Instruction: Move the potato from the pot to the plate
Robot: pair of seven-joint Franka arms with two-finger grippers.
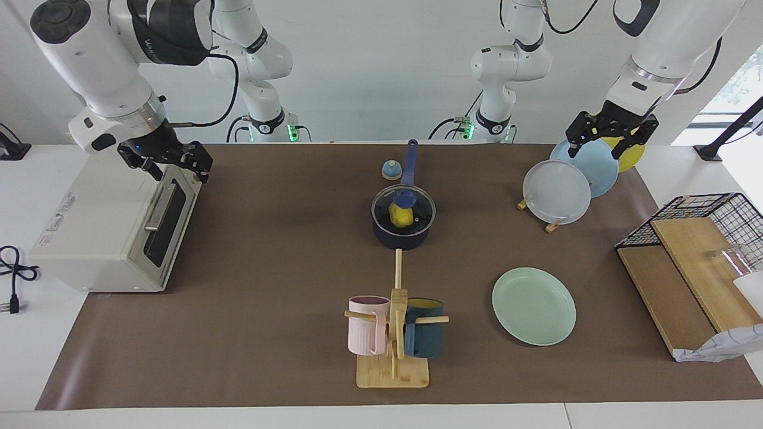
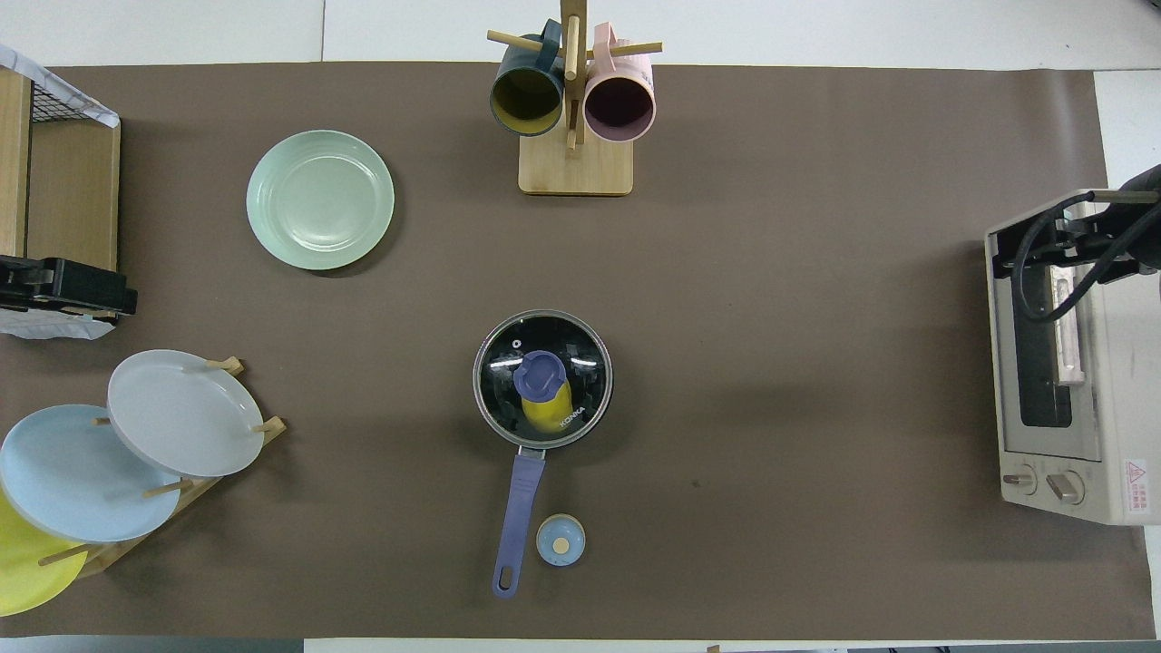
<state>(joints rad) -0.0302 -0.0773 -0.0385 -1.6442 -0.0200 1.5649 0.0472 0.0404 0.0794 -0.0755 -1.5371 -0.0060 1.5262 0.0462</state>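
Observation:
The dark blue pot (image 1: 400, 237) (image 2: 508, 426) stands mid-table, its long handle (image 2: 517, 517) pointing toward the robots. A glass lid with a blue knob (image 1: 405, 197) (image 2: 541, 374) covers it. Through the glass shows the yellow potato (image 1: 403, 218) (image 2: 544, 414). The mint-green plate (image 1: 533, 305) (image 2: 320, 199) lies flat, farther from the robots and toward the left arm's end. My left gripper (image 1: 598, 150) hangs open near the upright plates. My right gripper (image 1: 179, 173) is open over the toaster oven's top front edge. Neither holds anything.
A white toaster oven (image 1: 107, 232) (image 2: 1070, 363) sits at the right arm's end. A wooden rack (image 1: 554, 225) holds grey (image 1: 557, 192), light-blue and yellow plates. A mug tree (image 1: 393, 369) carries pink and teal mugs. A small blue cap (image 1: 391, 170) lies beside the handle. A wire basket (image 1: 715, 208) stands at the left arm's end.

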